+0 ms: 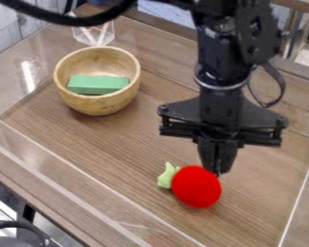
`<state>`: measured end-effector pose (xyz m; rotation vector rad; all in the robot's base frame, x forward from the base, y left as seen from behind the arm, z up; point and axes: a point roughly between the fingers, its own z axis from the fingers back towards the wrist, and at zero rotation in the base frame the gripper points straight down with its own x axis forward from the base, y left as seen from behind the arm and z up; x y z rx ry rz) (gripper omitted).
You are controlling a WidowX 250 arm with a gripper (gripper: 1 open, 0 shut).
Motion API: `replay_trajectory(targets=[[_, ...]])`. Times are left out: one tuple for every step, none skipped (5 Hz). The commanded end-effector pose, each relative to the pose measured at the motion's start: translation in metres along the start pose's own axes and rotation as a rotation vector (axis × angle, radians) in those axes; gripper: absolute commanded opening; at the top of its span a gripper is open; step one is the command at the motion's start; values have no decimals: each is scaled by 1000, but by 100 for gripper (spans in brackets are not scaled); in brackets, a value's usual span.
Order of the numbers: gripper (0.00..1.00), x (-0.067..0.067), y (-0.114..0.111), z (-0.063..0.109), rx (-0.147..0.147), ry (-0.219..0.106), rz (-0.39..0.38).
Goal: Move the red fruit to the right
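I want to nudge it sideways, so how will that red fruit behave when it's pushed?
The red fruit looks round, so it will probably roll rather than slide. Its green leafy stem sticks out on one side and may make it wobble or veer. The shut pincer ends in a narrow tip, which could slip off the curved surface.

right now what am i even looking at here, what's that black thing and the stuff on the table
The black thing is a robot arm reaching down over a wooden table. There is only one picture of this moment, taken from a camera in front of the table, looking down at an angle. The arm ends in its tool, a pair of fingers pointing straight down, pressed shut and holding nothing. The tip sits just above a red fruit, a small round toy with a green leaf. Further back on the left stands a wooden bowl with a green block lying inside.
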<state>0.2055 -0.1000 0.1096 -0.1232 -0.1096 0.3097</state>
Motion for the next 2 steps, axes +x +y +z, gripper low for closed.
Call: replay_trajectory(targets=[[0,4,-7,6,-19,-21,-26],[0,3,-9,4,-18,-19,-39]])
